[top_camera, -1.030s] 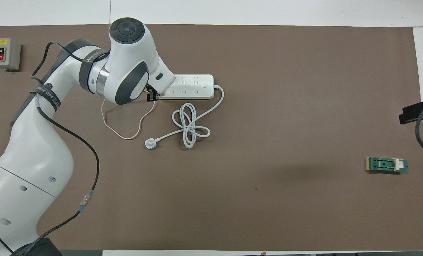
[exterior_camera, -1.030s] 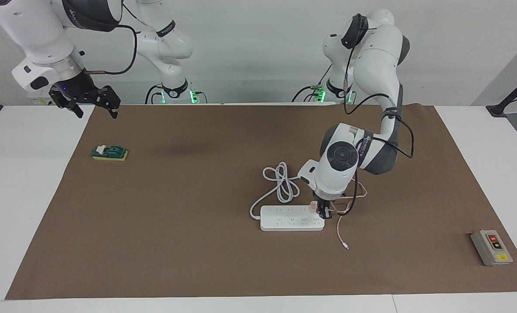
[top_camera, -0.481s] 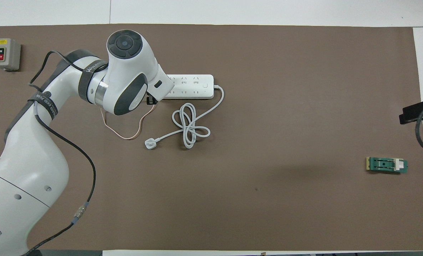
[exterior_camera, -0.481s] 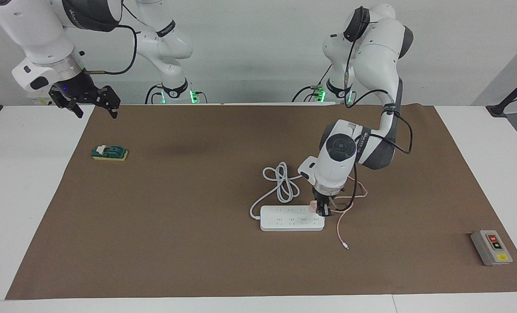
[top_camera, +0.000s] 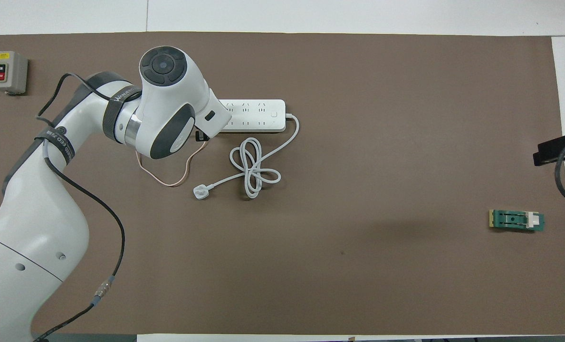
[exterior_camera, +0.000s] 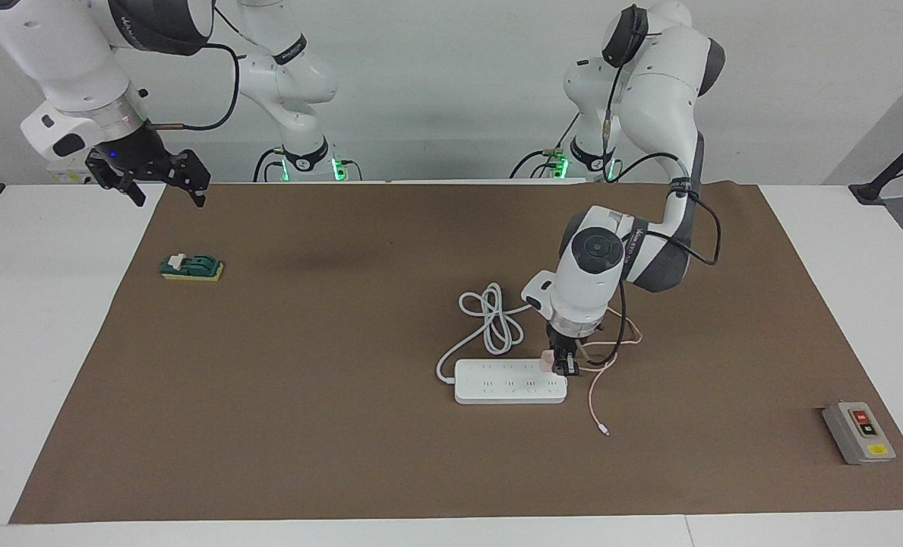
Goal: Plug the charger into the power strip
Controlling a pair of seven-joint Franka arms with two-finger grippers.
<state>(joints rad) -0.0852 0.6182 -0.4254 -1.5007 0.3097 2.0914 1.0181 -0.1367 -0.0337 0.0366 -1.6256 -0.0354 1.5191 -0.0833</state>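
Observation:
The white power strip (exterior_camera: 508, 382) lies flat on the brown mat, and part of it shows in the overhead view (top_camera: 256, 115). The pale pink charger (exterior_camera: 546, 360) stands on the strip's end toward the left arm's end of the table. My left gripper (exterior_camera: 566, 365) points down right beside the charger, touching or nearly touching it. In the overhead view the left arm hides the charger. The thin pink cable (exterior_camera: 594, 395) trails off the strip and loops on the mat (top_camera: 168, 183). My right gripper (exterior_camera: 151, 178) waits open and empty, raised over the mat's edge.
The strip's thick white cord (top_camera: 253, 166) is coiled nearer to the robots and ends in a white three-pin plug (top_camera: 200, 192). A grey button box (exterior_camera: 859, 431) sits at the left arm's end. A green block (exterior_camera: 191, 267) lies at the right arm's end.
The left arm's wrist has risen and drawn back slightly while its gripper stays at the charger on the strip. The right arm has not moved.

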